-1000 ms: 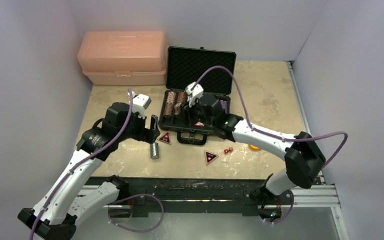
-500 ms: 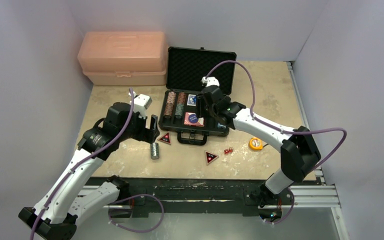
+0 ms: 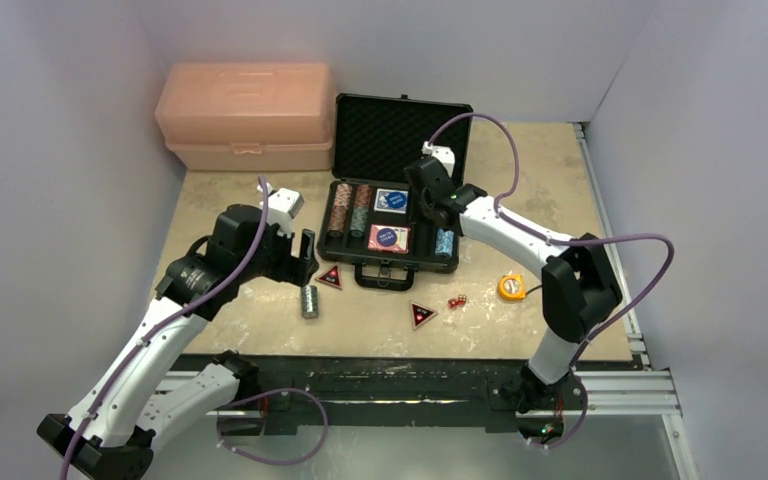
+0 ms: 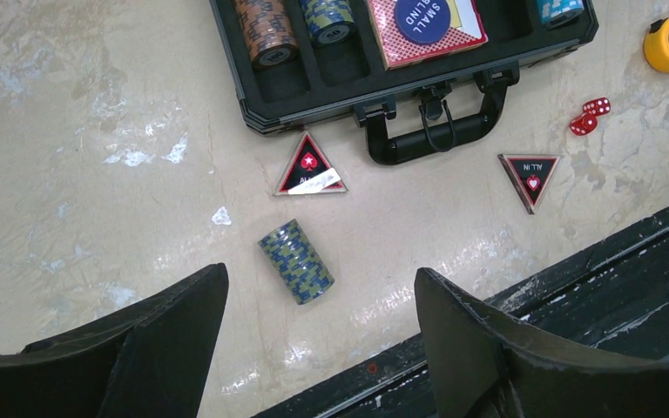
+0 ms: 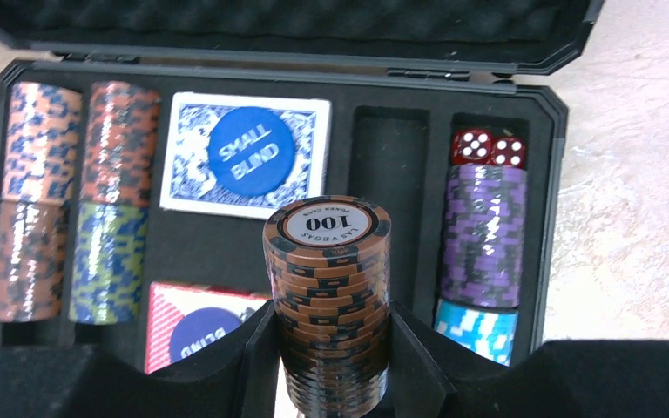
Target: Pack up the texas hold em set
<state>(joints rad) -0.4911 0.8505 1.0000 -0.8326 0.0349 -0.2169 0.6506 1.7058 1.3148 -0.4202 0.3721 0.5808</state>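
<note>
Right hand point(image 5: 335, 348) clamps a brown chip stack point(image 5: 329, 279) above the case point(image 5: 550, 113).
Loose, slick discs could shear apart, so a grip across the flanks looks safest; empty slot point(image 5: 388, 161) lies just ahead.

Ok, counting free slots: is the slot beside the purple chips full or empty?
Empty where visible: the slot shows bare black foam; brown chip stack hides its lower part.

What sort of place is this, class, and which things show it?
Probably a robot lab bench: plain white walls box in a tabletop, two arms stand on a metal rail, and a poker case is set out.
</note>
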